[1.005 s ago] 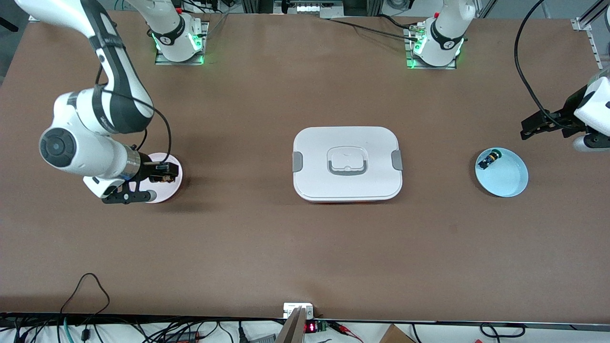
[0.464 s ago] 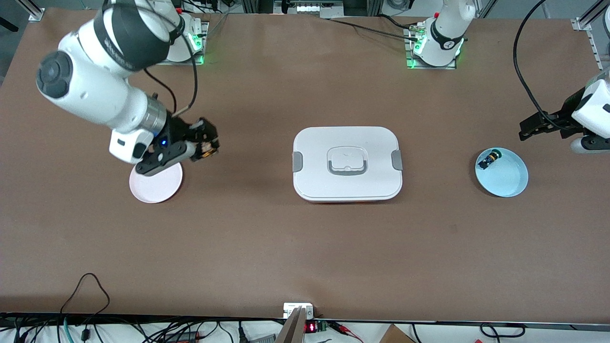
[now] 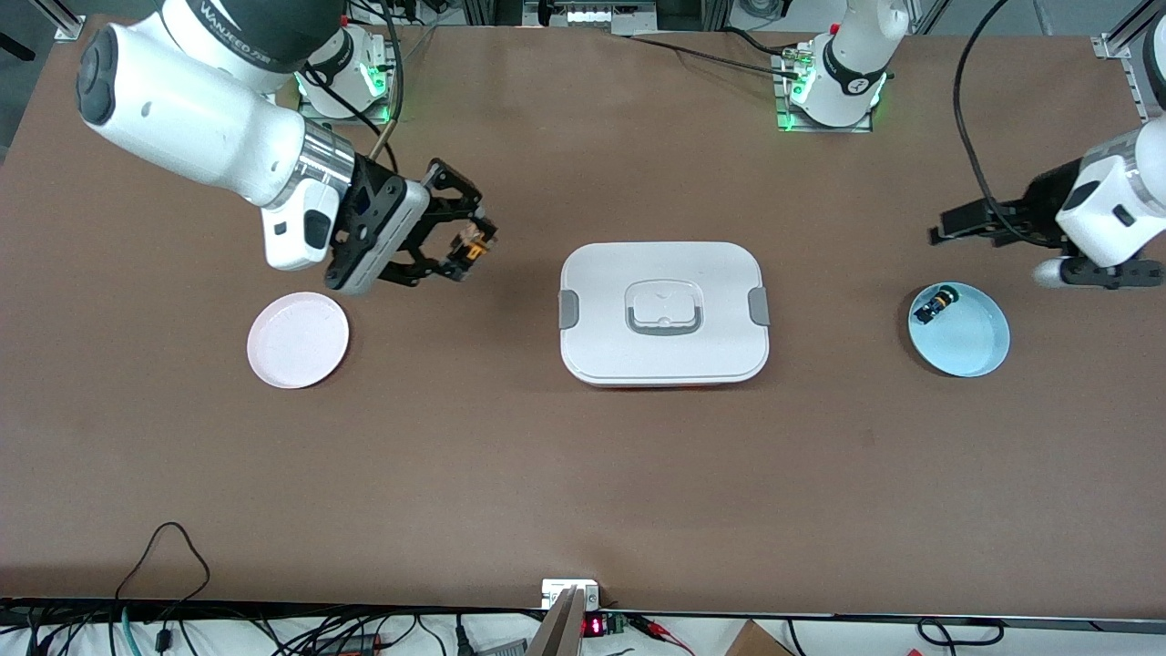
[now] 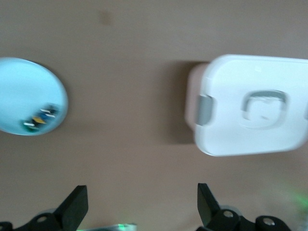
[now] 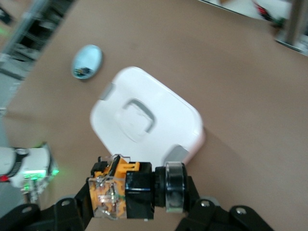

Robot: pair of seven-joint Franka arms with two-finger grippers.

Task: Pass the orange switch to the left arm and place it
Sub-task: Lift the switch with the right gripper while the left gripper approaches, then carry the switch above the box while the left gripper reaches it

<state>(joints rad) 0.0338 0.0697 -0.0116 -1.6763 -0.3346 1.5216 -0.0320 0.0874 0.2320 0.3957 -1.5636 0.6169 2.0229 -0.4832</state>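
My right gripper (image 3: 465,248) is shut on the orange switch (image 3: 472,246), held in the air over bare table between the pink plate (image 3: 298,340) and the white box (image 3: 664,312). In the right wrist view the orange switch (image 5: 132,188) sits crosswise between the fingers, orange-tan body at one end and round black end at the other, with the box (image 5: 147,118) ahead of it. My left gripper (image 3: 947,230) is open and empty, in the air over the table near the blue plate (image 3: 970,342). The left wrist view shows its spread fingertips (image 4: 77,208) with the box (image 4: 252,103) in sight.
The blue plate holds a blue-and-black switch (image 3: 935,305), also seen in the left wrist view (image 4: 39,119). The pink plate is empty. Cables and electronics lie along the table edge nearest the front camera.
My right gripper has lifted the orange switch off the pink plate and carried it toward the box. My left gripper has moved a little toward the box.
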